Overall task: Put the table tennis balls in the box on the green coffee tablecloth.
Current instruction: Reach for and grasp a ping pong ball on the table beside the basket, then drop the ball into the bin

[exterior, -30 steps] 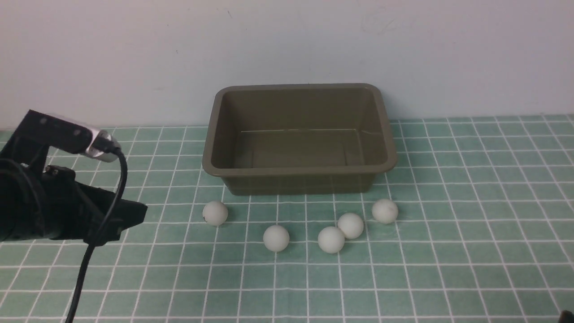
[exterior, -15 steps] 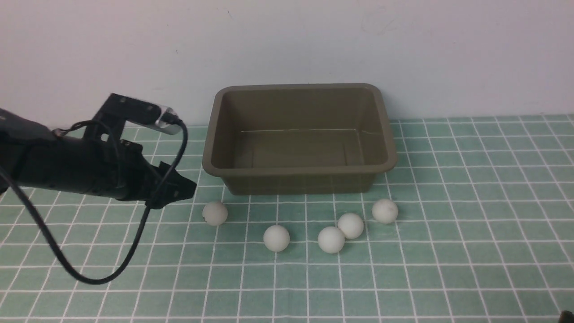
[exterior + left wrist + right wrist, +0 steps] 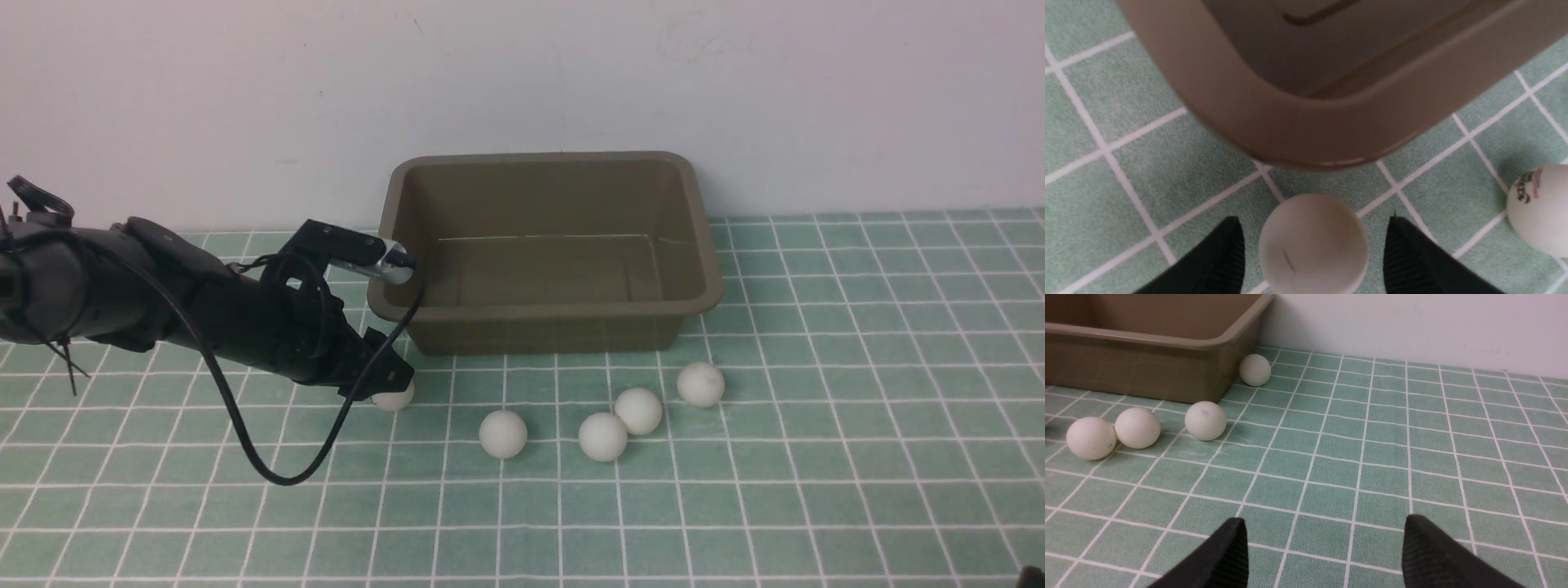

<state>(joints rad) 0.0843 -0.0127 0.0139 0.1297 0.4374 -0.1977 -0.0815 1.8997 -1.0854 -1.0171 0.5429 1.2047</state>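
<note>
We see soft, even, fairly bright light. The small white plastic balls (image 3: 602,436) cast faint, short shadows on the pale mint-green checked cloth (image 3: 816,461). In the left wrist view the olive-brown plastic box (image 3: 1290,134) is blurred, too near the lens, its rim carrying one thin glint; the right wrist view looks sharpest, the front view slightly grainy.

box (image 3: 543,310): smooth plastic | balls (image 3: 503,434): matte | tablecloth (image 3: 816,457): soft cloth | left fingers (image 3: 1412,261): ribbed black
</note>
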